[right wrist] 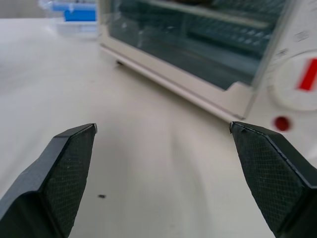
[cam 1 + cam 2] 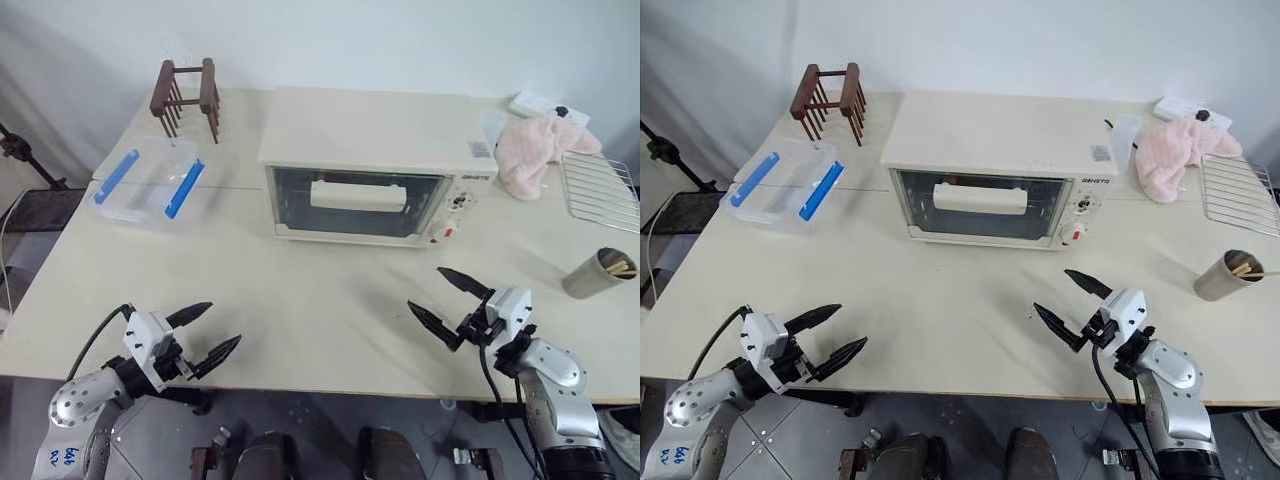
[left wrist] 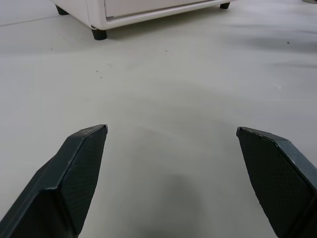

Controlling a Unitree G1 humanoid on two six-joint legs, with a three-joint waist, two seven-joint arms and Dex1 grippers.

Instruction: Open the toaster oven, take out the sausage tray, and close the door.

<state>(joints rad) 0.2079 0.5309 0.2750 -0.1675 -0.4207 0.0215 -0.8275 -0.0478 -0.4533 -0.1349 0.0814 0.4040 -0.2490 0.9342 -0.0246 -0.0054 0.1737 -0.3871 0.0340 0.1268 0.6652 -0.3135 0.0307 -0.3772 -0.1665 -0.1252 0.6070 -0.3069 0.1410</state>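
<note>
The cream-white toaster oven [image 2: 380, 140] stands at the middle back of the table. Its glass door [image 2: 355, 203] is shut, with the cream bar handle [image 2: 358, 194] across it. Knobs and a red mark [image 2: 450, 232] sit on its right panel. The sausage tray is hidden. My left gripper [image 2: 212, 328] hangs open at the table's near left edge, empty. My right gripper [image 2: 438, 294] stands open over the near right of the table, empty, facing the oven's lower right corner [image 1: 237, 99]. The oven's foot [image 3: 99, 34] appears in the left wrist view.
A clear plastic box with blue clips [image 2: 148, 180] lies at the left. Behind it stands a brown wooden rack [image 2: 188, 95]. A pink cloth [image 2: 540, 145], a wire rack [image 2: 603, 190] and a cup of sticks [image 2: 598, 272] are at the right.
</note>
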